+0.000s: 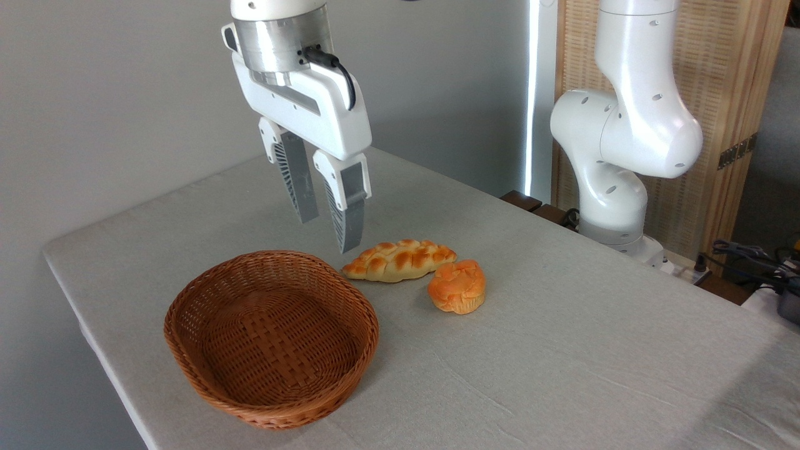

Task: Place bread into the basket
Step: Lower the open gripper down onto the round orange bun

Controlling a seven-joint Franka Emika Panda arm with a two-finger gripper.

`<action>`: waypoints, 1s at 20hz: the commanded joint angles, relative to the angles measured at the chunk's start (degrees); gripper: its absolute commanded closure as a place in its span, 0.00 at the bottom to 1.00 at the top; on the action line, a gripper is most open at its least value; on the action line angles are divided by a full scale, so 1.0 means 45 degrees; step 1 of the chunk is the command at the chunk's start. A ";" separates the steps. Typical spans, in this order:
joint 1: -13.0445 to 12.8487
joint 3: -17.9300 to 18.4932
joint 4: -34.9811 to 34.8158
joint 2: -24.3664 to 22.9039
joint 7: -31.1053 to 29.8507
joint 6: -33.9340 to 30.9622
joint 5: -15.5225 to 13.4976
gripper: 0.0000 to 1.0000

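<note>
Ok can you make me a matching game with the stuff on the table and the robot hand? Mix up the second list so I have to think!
Things:
1. round bun
2. braided loaf
3. basket
4. gripper

Descriptions:
A. brown, woven, nothing inside it
B. up in the air, open, holding nothing
C. long, golden, with pointed ends, lying between the basket and the other bread
D. small, orange, furthest right on the table

Right pairs: 1-D, 2-C, 3-A, 4-B
</note>
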 commanded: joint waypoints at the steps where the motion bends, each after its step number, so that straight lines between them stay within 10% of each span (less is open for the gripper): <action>1: 0.0017 0.0019 -0.1546 -0.1122 0.0113 -0.0289 0.0133 0.00; 10: -0.0119 0.0019 -0.6641 -0.3641 0.1907 0.0373 0.0327 0.00; 20: -0.0393 0.0000 -0.8521 -0.3721 0.2125 0.1488 0.1461 0.00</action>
